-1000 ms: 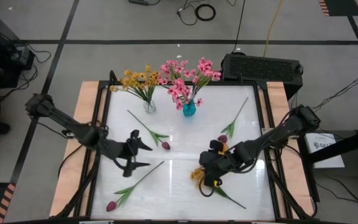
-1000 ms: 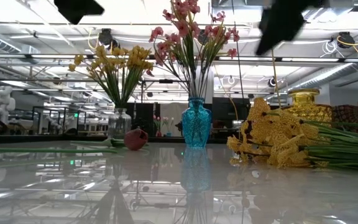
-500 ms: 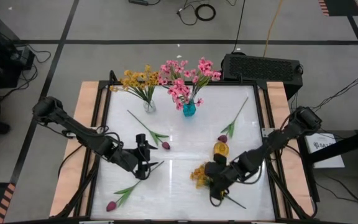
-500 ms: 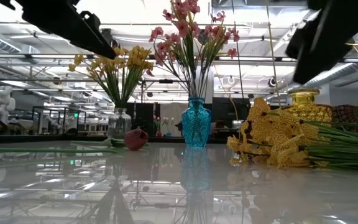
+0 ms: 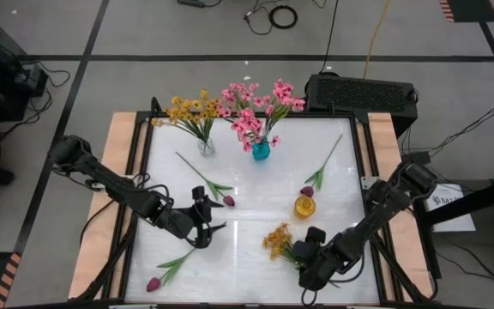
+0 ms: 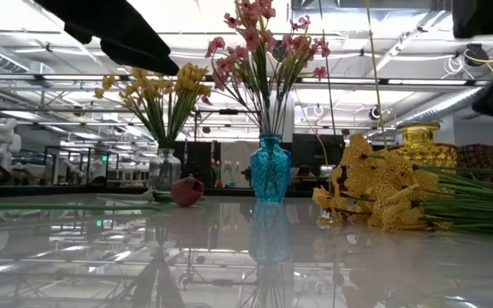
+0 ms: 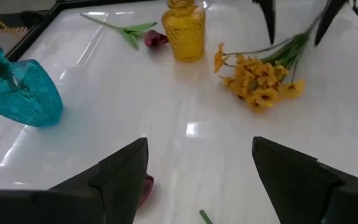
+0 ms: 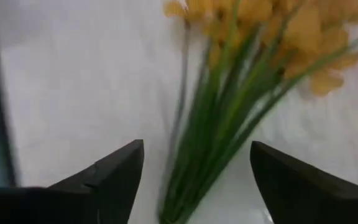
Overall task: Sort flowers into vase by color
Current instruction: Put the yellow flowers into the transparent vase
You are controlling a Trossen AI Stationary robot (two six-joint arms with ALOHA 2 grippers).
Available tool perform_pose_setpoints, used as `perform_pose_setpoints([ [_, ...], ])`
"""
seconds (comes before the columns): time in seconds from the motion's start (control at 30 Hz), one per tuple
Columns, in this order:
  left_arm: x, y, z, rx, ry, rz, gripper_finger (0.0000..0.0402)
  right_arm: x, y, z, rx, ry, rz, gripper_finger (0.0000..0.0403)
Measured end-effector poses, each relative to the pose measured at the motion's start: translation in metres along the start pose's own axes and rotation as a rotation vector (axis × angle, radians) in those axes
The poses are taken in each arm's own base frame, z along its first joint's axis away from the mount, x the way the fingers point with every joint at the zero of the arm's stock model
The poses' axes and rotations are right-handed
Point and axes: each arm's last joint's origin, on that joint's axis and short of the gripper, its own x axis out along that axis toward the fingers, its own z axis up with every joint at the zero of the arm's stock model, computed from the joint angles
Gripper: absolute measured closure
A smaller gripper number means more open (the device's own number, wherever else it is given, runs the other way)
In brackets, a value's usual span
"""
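Note:
A yellow-orange spray (image 5: 276, 240) lies flat on the white table, its green stems (image 8: 219, 130) running under my right gripper (image 5: 305, 256). That gripper (image 8: 197, 180) is open and points steeply down, one finger on each side of the stems, touching nothing. My left gripper (image 5: 209, 218) hovers open at the table's middle left with nothing between its fingers (image 7: 197, 177). Three magenta tulips lie loose on the table (image 5: 228, 201) (image 5: 307, 190) (image 5: 153, 283). Yellow flowers stand in a clear vase (image 5: 206, 147), pink ones in a teal vase (image 5: 261, 151).
An empty yellow vase (image 5: 305, 206) stands just beyond the yellow spray, close to my right arm. The two filled vases stand at the far edge. Wooden rails run along the table's left and right sides (image 5: 114, 197). Bare white table lies in the middle (image 5: 256, 197).
My right gripper has gone down and toward the table's near edge, from over the yellow vase to above the yellow spray's stems, and has rolled. My left gripper has sunk and gone a little toward the table's right. The spray has kept still.

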Motion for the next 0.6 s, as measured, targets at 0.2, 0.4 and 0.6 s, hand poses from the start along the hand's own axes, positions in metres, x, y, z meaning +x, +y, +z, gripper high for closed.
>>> perform_pose_setpoints([
  [0.2,0.000,0.000,0.003,-0.042,-0.024,-0.003,0.0107,0.019,-0.004,-0.005,0.005,0.037,-0.074,0.0109],
  [0.4,0.000,-0.001,0.005,-0.057,-0.041,-0.008,0.0107,0.022,-0.002,-0.005,0.006,0.029,-0.062,0.0158],
  [0.6,0.000,-0.001,0.004,-0.056,-0.039,-0.007,0.0107,0.023,-0.002,-0.002,0.015,0.024,-0.046,0.0281],
])
